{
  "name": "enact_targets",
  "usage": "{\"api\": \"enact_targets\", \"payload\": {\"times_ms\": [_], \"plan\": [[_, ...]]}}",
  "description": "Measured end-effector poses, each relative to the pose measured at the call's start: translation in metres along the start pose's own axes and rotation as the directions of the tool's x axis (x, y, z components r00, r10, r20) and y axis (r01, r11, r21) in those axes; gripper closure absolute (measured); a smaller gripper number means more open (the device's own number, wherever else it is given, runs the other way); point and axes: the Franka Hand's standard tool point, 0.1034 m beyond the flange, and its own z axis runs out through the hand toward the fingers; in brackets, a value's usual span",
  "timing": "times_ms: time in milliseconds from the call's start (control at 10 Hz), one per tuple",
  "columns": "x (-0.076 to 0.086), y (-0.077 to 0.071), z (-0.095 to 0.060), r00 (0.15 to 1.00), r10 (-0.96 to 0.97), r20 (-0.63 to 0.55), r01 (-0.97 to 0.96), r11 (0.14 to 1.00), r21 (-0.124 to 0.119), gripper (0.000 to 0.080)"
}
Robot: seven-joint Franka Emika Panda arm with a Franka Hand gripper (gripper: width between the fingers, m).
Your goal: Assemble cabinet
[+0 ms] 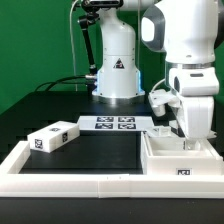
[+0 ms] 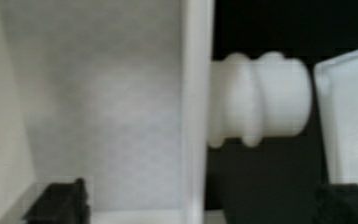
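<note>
The white cabinet body (image 1: 180, 160) stands at the exterior view's right, with a marker tag on its front face. My gripper (image 1: 185, 134) hangs straight down over its top. In the wrist view the gripper (image 2: 204, 205) is open, its dark fingertips (image 2: 55, 202) wide apart. Between them is a white cabinet wall (image 2: 105, 100), with a ribbed white knob-like part (image 2: 265, 98) beside its edge and another white piece (image 2: 354, 100) past that. A smaller white tagged block (image 1: 52, 137) lies apart at the exterior view's left.
The marker board (image 1: 113, 123) lies flat in front of the robot base (image 1: 115, 70). A long low white border frame (image 1: 70, 181) runs along the front and left of the black table. A small white part (image 1: 158, 98) shows beside the arm.
</note>
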Motion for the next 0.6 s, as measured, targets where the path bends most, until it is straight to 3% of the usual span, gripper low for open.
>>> {"api": "enact_targets", "payload": {"times_ms": [100,200,400,600], "plan": [[-0.001,-0.005,-0.006,1.000,-0.002,0.003,0.002,1.000,-0.004,0.0018],[-0.002,-0.014,-0.016,1.000,-0.006,0.008,0.006,1.000,-0.009,0.0018],[0.003,-0.043,-0.034,1.000,-0.019,0.009,0.019,0.999,-0.041,0.0001],[0.012,-0.066,-0.035,1.000,-0.031,0.006,0.031,0.999,-0.039,0.0002]]}}
